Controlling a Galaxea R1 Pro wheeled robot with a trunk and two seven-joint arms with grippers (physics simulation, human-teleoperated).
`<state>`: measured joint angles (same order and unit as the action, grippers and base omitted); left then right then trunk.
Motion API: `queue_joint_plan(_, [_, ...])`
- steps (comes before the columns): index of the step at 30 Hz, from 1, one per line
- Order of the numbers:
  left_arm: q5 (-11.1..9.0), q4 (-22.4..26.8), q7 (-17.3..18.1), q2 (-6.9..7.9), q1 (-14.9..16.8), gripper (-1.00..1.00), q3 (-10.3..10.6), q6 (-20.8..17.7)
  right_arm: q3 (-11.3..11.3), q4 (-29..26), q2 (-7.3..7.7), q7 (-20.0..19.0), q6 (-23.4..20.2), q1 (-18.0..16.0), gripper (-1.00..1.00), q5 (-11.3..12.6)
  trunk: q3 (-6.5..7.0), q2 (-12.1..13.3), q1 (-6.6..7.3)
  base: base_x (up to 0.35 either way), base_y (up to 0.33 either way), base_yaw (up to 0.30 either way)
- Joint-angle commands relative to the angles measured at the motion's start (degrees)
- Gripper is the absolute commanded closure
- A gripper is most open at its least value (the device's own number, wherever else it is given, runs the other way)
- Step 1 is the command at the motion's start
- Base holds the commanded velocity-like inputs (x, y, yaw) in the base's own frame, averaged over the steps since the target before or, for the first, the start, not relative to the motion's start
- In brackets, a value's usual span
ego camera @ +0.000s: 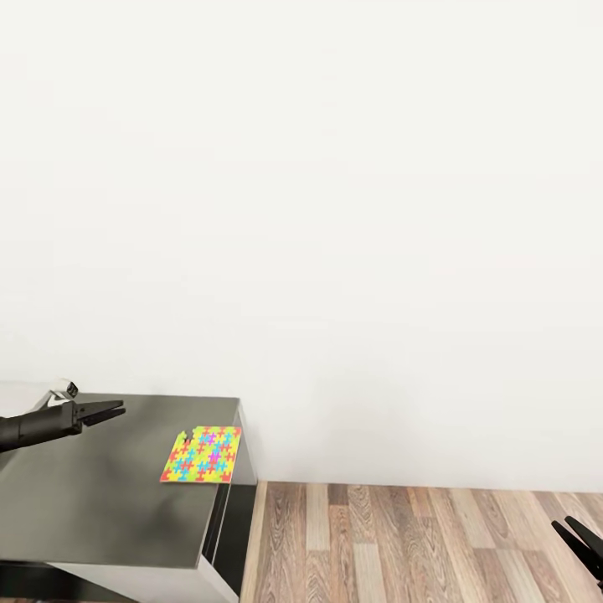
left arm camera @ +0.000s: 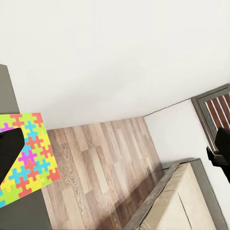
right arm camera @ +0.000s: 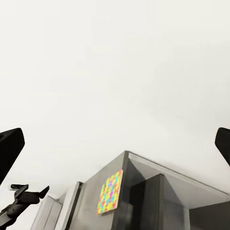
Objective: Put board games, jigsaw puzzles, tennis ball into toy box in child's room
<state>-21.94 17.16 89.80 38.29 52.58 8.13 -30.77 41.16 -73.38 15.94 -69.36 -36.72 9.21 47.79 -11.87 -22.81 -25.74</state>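
Lying flat on the dark grey table, the jigsaw puzzle sits close to the table's right edge, up by the far corner near the white wall. It is a thin square of yellow, pink, green and blue pieces. It is nearly square, so no side looks much longer than the others.

The left gripper hangs over the table, to the left of the puzzle and a bit farther back. Its fingers are spread wide, with nothing between them. The fingers point right, toward the puzzle.

The right gripper is far off to the right, low over the wood floor. Its fingers look spread wide and hold nothing.

So the left arm is much nearer. I think it should reach right and a little nearer to get the puzzle.
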Motion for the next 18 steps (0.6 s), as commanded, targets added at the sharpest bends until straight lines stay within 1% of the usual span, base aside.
queue_joint_plan(1, [-0.38, -0.02, 0.20, 0.05, 0.06, -1.00, 0.48, -0.61, -0.03, 0.00, 0.05, 0.07, -0.46, 0.01, -1.00, 0.38, -0.01, -0.11, -0.04, 0.000, 0.000, 0.000])
queue_joint_plan(11, [-0.24, 0.01, 0.20, -0.24, -0.16, -1.00, 0.48, -0.61, -0.03, 0.02, 0.17, 0.02, -0.46, 0.02, -1.00, 0.38, 0.93, -0.11, -0.04, 0.000, 0.000, 0.000])
queue_joint_plan(18, [-0.21, 0.06, 0.20, -0.31, -0.22, -1.00, 0.48, -0.61, -0.03, -0.05, -0.02, 0.03, -0.46, 0.02, -1.00, 0.38, 1.58, -0.11, -0.04, 0.000, 0.000, 0.000])
